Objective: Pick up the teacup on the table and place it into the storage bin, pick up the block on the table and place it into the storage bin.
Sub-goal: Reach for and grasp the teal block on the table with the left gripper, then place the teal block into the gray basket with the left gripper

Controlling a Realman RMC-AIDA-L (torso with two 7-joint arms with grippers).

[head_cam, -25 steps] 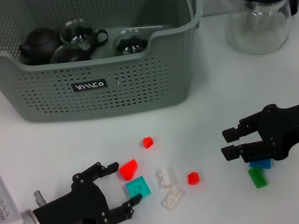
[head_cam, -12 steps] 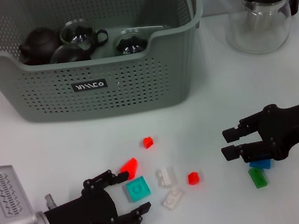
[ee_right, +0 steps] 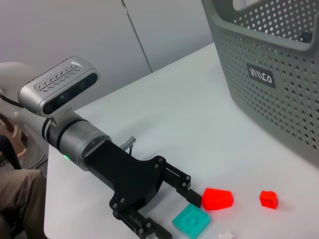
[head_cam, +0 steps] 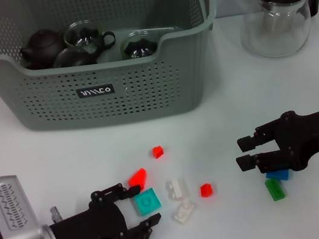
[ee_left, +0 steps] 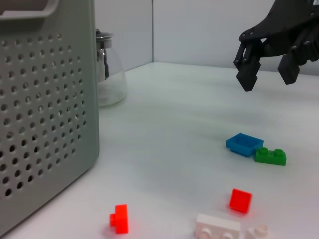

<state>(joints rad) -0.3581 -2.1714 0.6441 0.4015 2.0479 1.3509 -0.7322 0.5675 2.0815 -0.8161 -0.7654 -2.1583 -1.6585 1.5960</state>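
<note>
While the left gripper (head_cam: 138, 207) lies low over the table (head_cam: 43, 157) at the near left, its fingers are spread apart on either side of a teal block (head_cam: 146, 202), not clamped on it. A red wedge-shaped block (head_cam: 136, 176) sits just beside the upper finger, and a small red block (head_cam: 157, 151) lies a little farther toward the storage bin (head_cam: 100, 92). The bin stands at the back left of the table, already holding a dark teapot (head_cam: 40, 46) and some glass teacups (head_cam: 85, 37). Right of the teal block are two white blocks (head_cam: 178, 187) close together, then another small red block (head_cam: 205, 189). Farther right, the right gripper (head_cam: 244, 152) hangs well above the tabletop with its fingers apart and nothing between them. A blue block (head_cam: 278, 175) and a green block (head_cam: 274, 188) lie touching each other under that arm, behind the fingertips. At the back right stands a glass pitcher (head_cam: 279, 13) with a black lid, well apart from the bin.
</note>
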